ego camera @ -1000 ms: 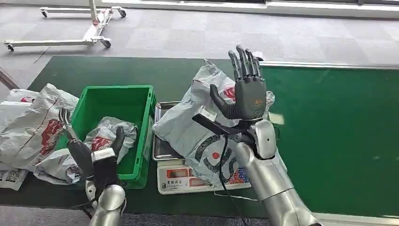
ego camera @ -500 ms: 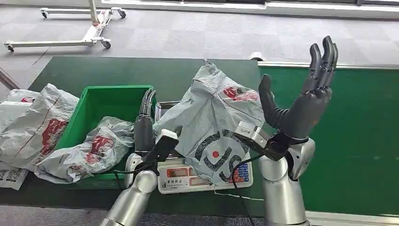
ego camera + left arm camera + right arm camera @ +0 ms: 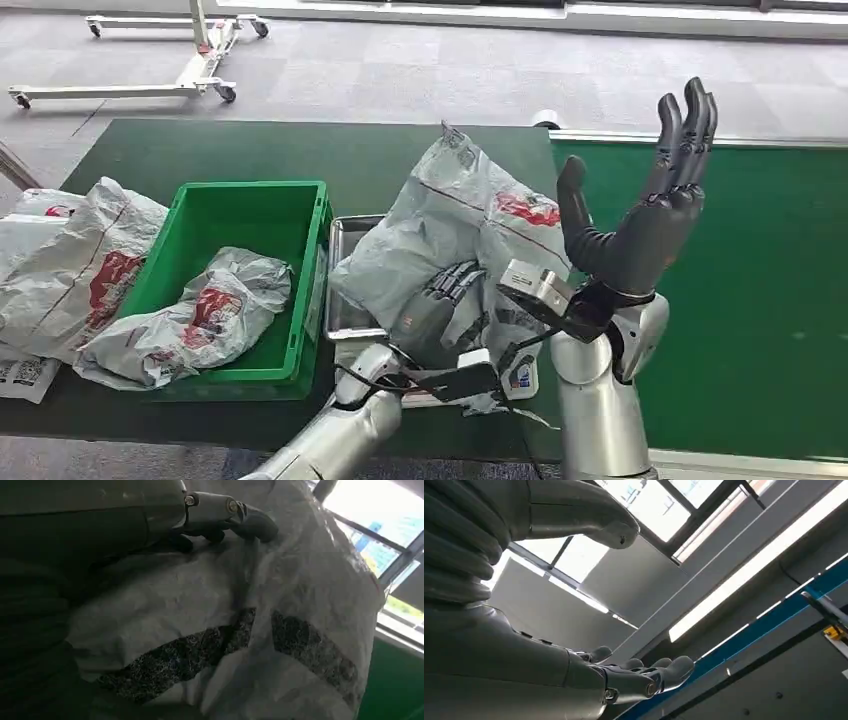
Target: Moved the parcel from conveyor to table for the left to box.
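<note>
Though bulky, the grey parcel [image 3: 455, 235] slumped on the scale [image 3: 352, 300] looks light, soft and slippery; I'd take it by a bunched fold. The left hand [image 3: 437, 308] is at its front; whether it grips, I cannot tell. Beside it the green crate [image 3: 190, 205] holds another bag [image 3: 190, 318]. The right hand [image 3: 640, 215] hangs raised, fingers apart, empty.

The parcel [image 3: 455, 240] is crinkled grey plastic film with a slight sheen. The bin [image 3: 300, 215] is smooth glossy green plastic. The counter [image 3: 220, 150] has a matt green cover. The arms [image 3: 595, 420] are brushed silver metal.
</note>
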Motion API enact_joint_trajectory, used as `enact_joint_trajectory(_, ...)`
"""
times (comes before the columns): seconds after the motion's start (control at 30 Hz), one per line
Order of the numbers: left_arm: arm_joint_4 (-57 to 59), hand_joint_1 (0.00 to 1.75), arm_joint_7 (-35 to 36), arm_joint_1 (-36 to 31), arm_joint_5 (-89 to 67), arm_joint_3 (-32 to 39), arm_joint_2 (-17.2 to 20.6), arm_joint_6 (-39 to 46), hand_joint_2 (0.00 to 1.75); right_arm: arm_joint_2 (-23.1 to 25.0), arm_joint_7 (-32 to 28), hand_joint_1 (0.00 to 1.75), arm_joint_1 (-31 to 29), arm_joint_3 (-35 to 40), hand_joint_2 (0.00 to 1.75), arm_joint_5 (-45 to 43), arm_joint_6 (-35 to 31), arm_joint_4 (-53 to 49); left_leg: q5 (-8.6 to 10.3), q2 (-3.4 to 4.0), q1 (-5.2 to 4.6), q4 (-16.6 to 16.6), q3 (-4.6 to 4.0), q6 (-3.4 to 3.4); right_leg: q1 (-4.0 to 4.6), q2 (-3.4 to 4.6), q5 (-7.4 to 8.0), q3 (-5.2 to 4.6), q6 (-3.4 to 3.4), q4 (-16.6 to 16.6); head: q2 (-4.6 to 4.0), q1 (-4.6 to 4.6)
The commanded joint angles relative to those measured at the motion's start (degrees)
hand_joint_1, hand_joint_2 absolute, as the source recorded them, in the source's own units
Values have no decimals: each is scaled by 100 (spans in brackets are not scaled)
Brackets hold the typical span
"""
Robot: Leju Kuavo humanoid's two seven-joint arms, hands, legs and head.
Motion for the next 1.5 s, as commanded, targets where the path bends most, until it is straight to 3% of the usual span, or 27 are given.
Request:
enact_joint_trajectory(0.03, 1065, 175, 9, -390, 32, -609, -84, -67, 175, 153, 41, 0, 230, -162, 175, 52, -2, 56, 0, -10, 3, -7, 12, -3, 3, -3, -2, 14, -4, -7, 0, 2)
enact_joint_trajectory(0.23, 910, 175, 34, -461, 233, -432, -21, 171, 175, 153, 0, 0, 322, -289, 175, 66, -2, 102, 3, -16, 7, -17, 21, -4, 7, -4, 0, 27, -6, -20, 0, 0)
enact_joint_trajectory(0.4, 479, 175, -2, -484, 663, 105, 145, 936, 175, 153, 111, 0, 333, -310, 175, 159, -2, 129, 2, -4, 10, -20, 25, -6, 10, 10, 4, 28, -9, -25, 0, 2)
enact_joint_trajectory(0.53, -916, 175, 16, -424, 930, 1213, 695, 2258, 175, 153, 140, 0, 421, -423, 175, 270, -2, 163, 2, 6, 10, -7, 11, -6, 10, 13, 4, 10, -8, -9, 0, 2)
enact_joint_trajectory(0.6, -1327, 175, -56, -398, 1042, 1608, 871, 1978, 175, 153, 134, 0, 425, -432, 175, 266, -2, 164, 2, 16, 13, -9, 10, -9, 13, 25, 8, 6, -11, -11, 0, 0)
enact_joint_trajectory(0.73, -2468, 175, -366, -41, 429, 2973, 740, 2258, 175, 153, 96, 0, 435, -455, 175, 221, -2, 157, 7, 17, 16, -13, 14, -18, 20, 30, 8, 9, -12, -13, 0, 2)
enact_joint_trajectory(0.77, -2761, 175, -578, 9, -60, 3678, 463, 2258, 175, 153, 109, 0, 431, -457, 175, 233, -2, 163, 7, 16, 19, -10, 11, -18, 19, 27, 6, 5, -10, -6, 0, 0)
enact_joint_trajectory(0.83, -2802, 175, -687, 17, -66, 3872, 440, 2258, 175, 153, 115, 0, 431, -456, 175, 234, -2, 165, 5, 18, 20, -11, 14, -18, 19, 30, 5, 7, -10, -7, 0, 0)
enact_joint_trajectory(0.87, -3048, 175, -883, -7, -567, 4526, 185, 2258, 175, 153, 136, 0, 437, -458, 175, 242, -2, 164, 6, 12, 21, -7, 11, -18, 20, 22, 3, 8, -8, -5, 0, 0)
enact_joint_trajectory(0.93, -3011, 175, -929, -85, -969, 4952, 102, 2258, 175, 153, 190, 0, 440, -467, 175, 290, -2, 156, 6, 17, 20, -9, 13, -18, 19, 26, 4, 9, -8, -7, 0, 0)
enact_joint_trajectory(1.07, -2778, 175, -475, -357, -2227, 5757, 37, 2258, 175, 153, 302, 0, 484, -526, 175, 445, -2, -30, 9, 9, 19, -8, 11, -18, 16, 16, 3, 9, -9, -4, 0, 2)
enact_joint_trajectory(1.2, -2442, 175, 284, -480, -3076, 6080, 243, 2258, 175, 153, 273, 0, 577, -591, 175, 407, -2, -170, 12, 1, 18, -12, 14, -20, 16, 10, 2, 11, -11, -6, 0, 0)
enact_joint_trajectory(1.33, -2370, 175, 355, -428, -3093, 6338, 337, 2258, 175, 153, 271, 0, 623, -599, 175, 424, -2, -185, 11, 2, 16, -14, 18, -20, 15, 10, 1, 13, -11, -7, 0, 0)
enact_joint_trajectory(1.37, -2132, 175, 735, -436, -3384, 6332, 401, 2258, 175, 153, 291, 0, 624, -614, 175, 468, -2, -175, 13, -1, 17, -22, 25, -22, 15, 10, 3, 20, -15, -15, 0, 0)
enact_joint_trajectory(1.4, -1956, 10, 980, -448, -3506, 6262, 463, 2258, 175, 153, 313, 0, 626, -632, 175, 496, -2, -194, 12, -1, 17, -17, 21, -21, 16, 8, 3, 18, -14, -12, 0, 0)
enact_joint_trajectory(1.43, -1908, 0, 1152, -447, -3622, 6177, 501, 2258, 175, 153, 310, 0, 637, -647, 175, 499, -2, -199, 12, -2, 12, -15, 19, -19, 10, 5, 1, 13, -12, -4, 0, 0)
enact_joint_trajectory(1.5, -1819, 0, 1365, -437, -3520, 6055, 527, 2258, 175, 153, 297, 0, 660, -676, 175, 487, -2, -222, 13, -9, 14, -16, 20, -20, 13, -1, 0, 17, -12, -7, 0, 0)
